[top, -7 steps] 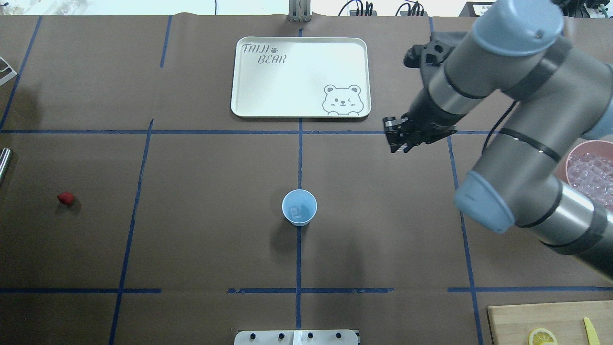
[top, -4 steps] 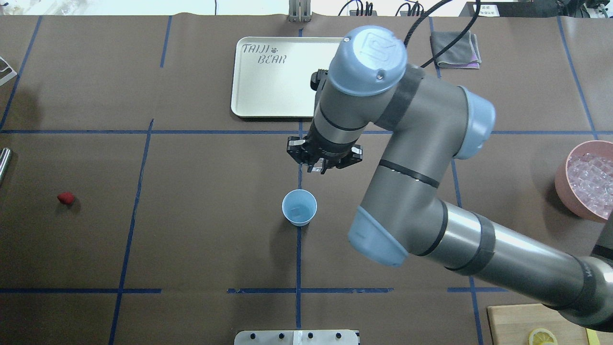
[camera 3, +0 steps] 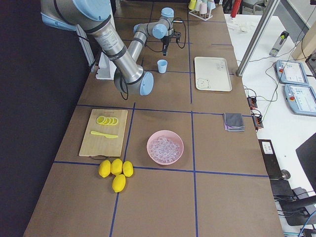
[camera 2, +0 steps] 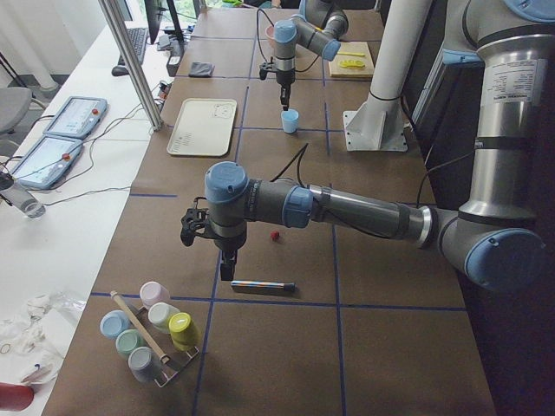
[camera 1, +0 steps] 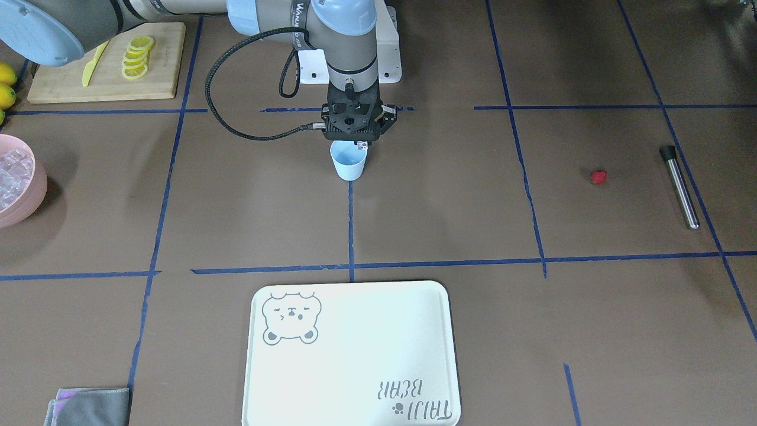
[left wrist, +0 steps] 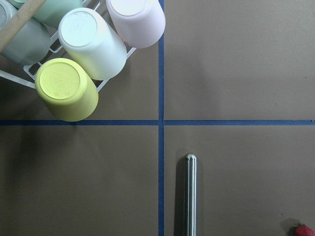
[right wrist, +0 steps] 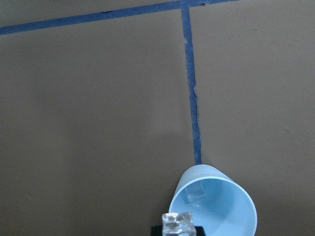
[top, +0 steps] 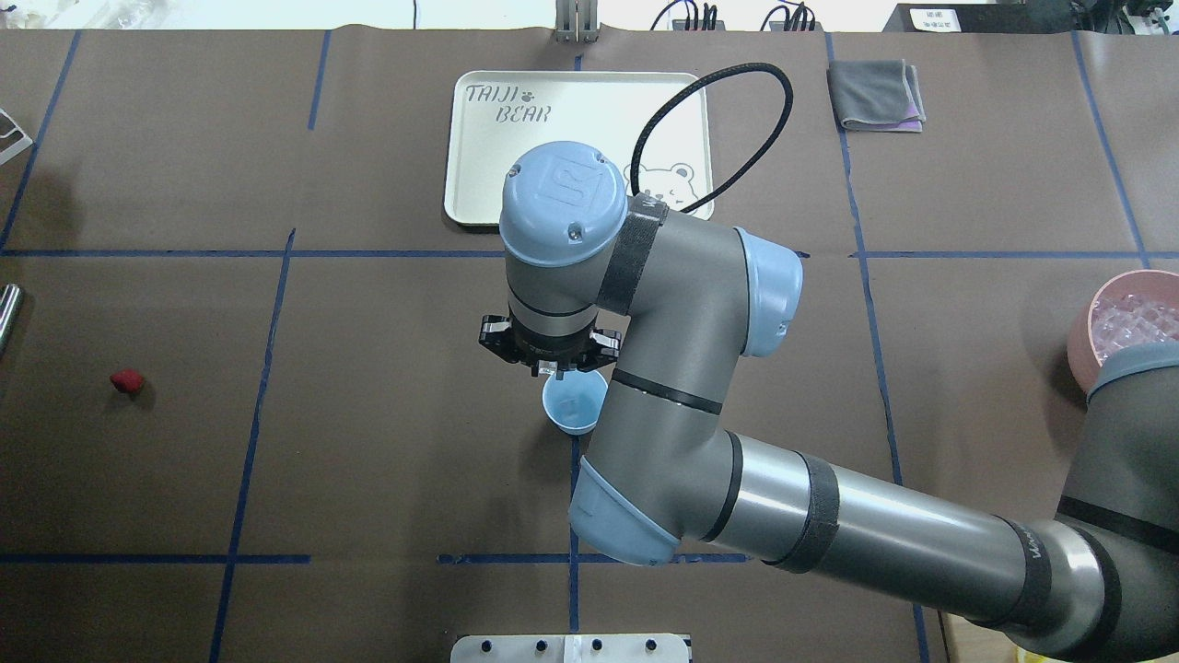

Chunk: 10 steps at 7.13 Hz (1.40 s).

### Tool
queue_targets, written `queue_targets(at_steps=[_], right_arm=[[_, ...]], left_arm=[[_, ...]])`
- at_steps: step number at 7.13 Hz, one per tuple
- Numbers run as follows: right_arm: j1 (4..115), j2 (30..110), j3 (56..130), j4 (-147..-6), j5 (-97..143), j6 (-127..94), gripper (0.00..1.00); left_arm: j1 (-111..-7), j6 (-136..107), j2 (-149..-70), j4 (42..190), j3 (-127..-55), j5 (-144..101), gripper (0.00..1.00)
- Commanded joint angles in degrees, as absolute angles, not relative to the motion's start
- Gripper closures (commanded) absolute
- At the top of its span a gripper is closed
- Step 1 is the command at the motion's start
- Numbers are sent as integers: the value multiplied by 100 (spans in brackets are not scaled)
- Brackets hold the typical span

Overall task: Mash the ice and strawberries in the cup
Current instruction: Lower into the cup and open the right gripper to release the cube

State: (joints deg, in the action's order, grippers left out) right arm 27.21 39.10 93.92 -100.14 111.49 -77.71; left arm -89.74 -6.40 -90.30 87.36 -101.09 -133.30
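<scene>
Right gripper [top: 556, 372]: closed on one ice cube [right wrist: 178, 222], held over the cup [right wrist: 226, 216] rim.
Ice cube: judged hard, slippery; best pinched across flat faces.
Cup: mid-table; judged light, easily tipped.

The right jaws are hanging just over the cup [top: 573, 412] on the counter [top: 368, 414], with an ice cube [right wrist: 177, 222] sitting between them. A second ice cube [right wrist: 195, 191] is lying in the cup, under those jaws. The tray [top: 516, 166] is lying past them. The strawberry [camera 1: 599, 176] is lying well apart from them, near the left jaws, beside the rod [camera 1: 679, 186].
</scene>
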Motion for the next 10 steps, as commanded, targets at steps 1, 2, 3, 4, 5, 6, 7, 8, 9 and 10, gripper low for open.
queue_targets(at_steps=[1,2,3,4,5,6,7,8,9,10], right_arm=[[2663,3981,9299,-10046,11153,-7770,100],[2646,4034,9290,-10046,11153,-7770,100],[2637,4069,9290,-10046,11162,-7770,100],[2628,4113,9299,-10055,11180,-7770,100],[2628,4122,9299,-10055,11197,-7770,98],[2628,4131,9308,-10055,11206,-7770,97],[2628,4131,9334,-10055,11206,-7770,95],[2628,4140,9325,-10055,11206,-7770,83],[2628,4131,9334,-10055,11215,-7770,74],[2628,4140,9334,-10055,11215,-7770,62]], left_arm=[[-8974,-668,-9044,8736,-10116,-13333,0],[-8965,-668,-9044,8736,-10116,-13333,0],[-8965,-677,-9044,8736,-10108,-13333,0],[-8965,-668,-9053,8736,-10107,-13333,0],[-8965,-677,-9053,8736,-10107,-13333,0],[-8965,-677,-9061,8736,-10107,-13333,0],[-8956,-677,-9062,8736,-10107,-13333,0],[-8956,-677,-9062,8736,-10116,-13333,0],[-8956,-677,-9062,8736,-10116,-13324,0],[-8956,-677,-9062,8736,-10116,-13333,0]])
